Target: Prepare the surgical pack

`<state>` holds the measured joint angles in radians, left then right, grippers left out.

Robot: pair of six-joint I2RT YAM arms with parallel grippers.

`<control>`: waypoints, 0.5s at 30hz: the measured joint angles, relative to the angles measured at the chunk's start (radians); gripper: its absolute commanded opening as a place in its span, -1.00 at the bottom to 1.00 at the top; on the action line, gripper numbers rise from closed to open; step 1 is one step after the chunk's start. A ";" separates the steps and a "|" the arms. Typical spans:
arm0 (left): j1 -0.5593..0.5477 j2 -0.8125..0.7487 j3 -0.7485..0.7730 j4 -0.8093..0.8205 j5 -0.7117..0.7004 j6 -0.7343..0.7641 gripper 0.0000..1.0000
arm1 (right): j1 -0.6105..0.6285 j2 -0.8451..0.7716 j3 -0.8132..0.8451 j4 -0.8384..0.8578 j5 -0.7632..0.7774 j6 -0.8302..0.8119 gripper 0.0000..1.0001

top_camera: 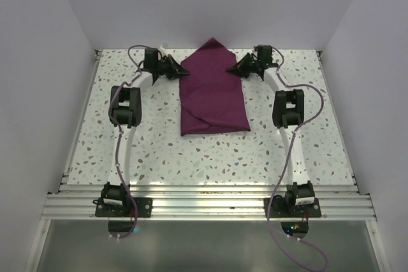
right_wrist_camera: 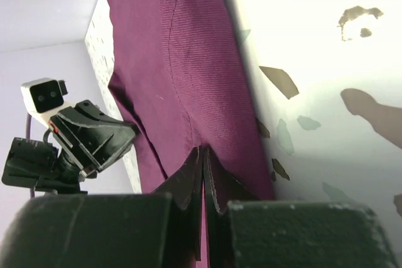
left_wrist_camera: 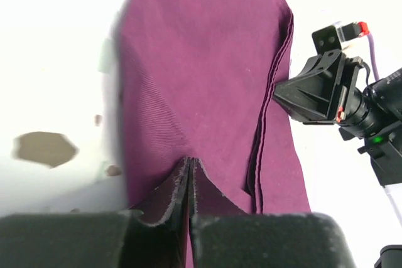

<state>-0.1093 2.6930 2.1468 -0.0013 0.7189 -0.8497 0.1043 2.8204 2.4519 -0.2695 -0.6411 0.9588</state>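
The surgical pack shows only as a deep purple drape (top_camera: 213, 97), folded into a long bundle in the middle of the table, with a point rising at its far end. My left gripper (top_camera: 183, 69) is at the bundle's far left edge and my right gripper (top_camera: 232, 67) is at its far right edge. In the left wrist view my left gripper (left_wrist_camera: 190, 161) is shut, pinching the drape (left_wrist_camera: 201, 61). In the right wrist view my right gripper (right_wrist_camera: 202, 150) is shut on the drape (right_wrist_camera: 182, 61) as well. Tray, instruments, gauze and pouch are hidden.
The speckled terrazzo table (top_camera: 159, 151) is boxed in by pale walls at the left, right and back. An aluminium rail (top_camera: 204, 205) with both arm bases runs along the near edge. Purple cables loop beside each arm.
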 measured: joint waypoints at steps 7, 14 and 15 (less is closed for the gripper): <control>0.018 -0.120 -0.148 -0.026 -0.003 0.091 -0.47 | -0.006 -0.101 -0.140 -0.032 -0.005 -0.055 -1.00; 0.000 -0.382 -0.369 -0.044 0.006 0.210 -0.54 | -0.008 -0.317 -0.351 -0.122 -0.021 -0.193 -1.00; -0.006 -0.406 -0.388 -0.042 0.013 0.220 -0.56 | -0.008 -0.340 -0.368 -0.129 -0.029 -0.210 -1.00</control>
<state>-0.1150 2.2875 1.7588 -0.0433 0.7319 -0.6300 0.0959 2.4809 2.0838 -0.3985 -0.6704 0.7486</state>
